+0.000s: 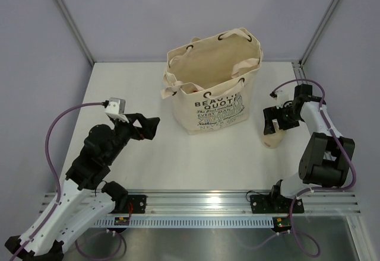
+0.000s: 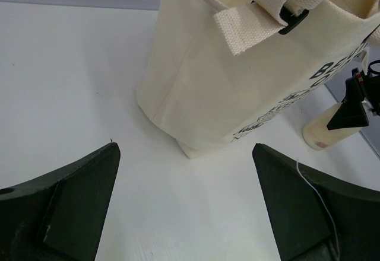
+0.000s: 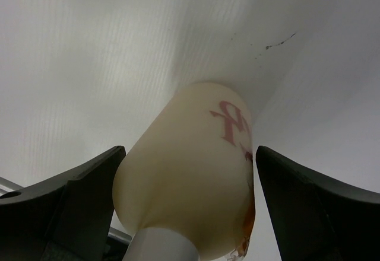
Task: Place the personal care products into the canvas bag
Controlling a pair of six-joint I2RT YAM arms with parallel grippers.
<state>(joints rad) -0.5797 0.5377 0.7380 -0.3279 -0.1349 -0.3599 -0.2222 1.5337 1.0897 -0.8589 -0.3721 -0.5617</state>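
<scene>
The cream canvas bag (image 1: 215, 83) with black lettering stands upright at the table's middle back, mouth open; a tan shape (image 1: 189, 87) shows inside it. One beige bottle (image 1: 272, 139) with red print stands to the right of the bag. My right gripper (image 1: 274, 122) hangs over it, open, with a finger on each side of the bottle (image 3: 190, 172) and a small gap on both sides. My left gripper (image 1: 152, 127) is open and empty left of the bag (image 2: 225, 77), pointing at its lower corner. The bottle (image 2: 322, 131) also shows past the bag in the left wrist view.
The white table (image 1: 136, 166) is bounded by grey walls and metal posts at the back corners. An aluminium rail (image 1: 202, 201) runs along the near edge with both arm bases on it.
</scene>
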